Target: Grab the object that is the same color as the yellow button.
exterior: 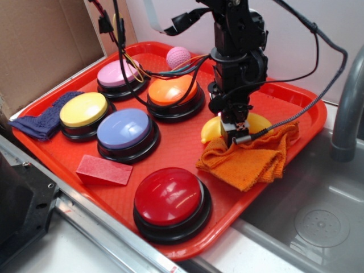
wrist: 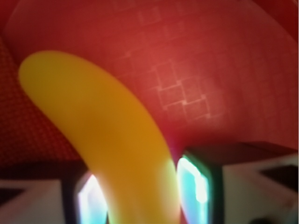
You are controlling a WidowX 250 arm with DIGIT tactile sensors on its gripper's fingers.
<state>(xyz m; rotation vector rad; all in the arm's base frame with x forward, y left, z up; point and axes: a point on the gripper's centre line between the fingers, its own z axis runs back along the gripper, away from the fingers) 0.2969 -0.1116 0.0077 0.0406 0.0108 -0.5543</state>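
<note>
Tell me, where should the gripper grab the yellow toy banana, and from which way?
Grab the toy banana across its narrow middle, coming straight down from above. It lies flat on the red tray, curved, with its ends sticking out either side. The middle is slim enough to fit between the fingers. The gripper already straddles it there; the orange cloth lies right beside it, so stay off that.

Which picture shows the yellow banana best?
The wrist view: the banana fills the frame, blurry, running down between the fingers. In the exterior view the arm hides most of the banana; only its yellow ends peek out.
</note>
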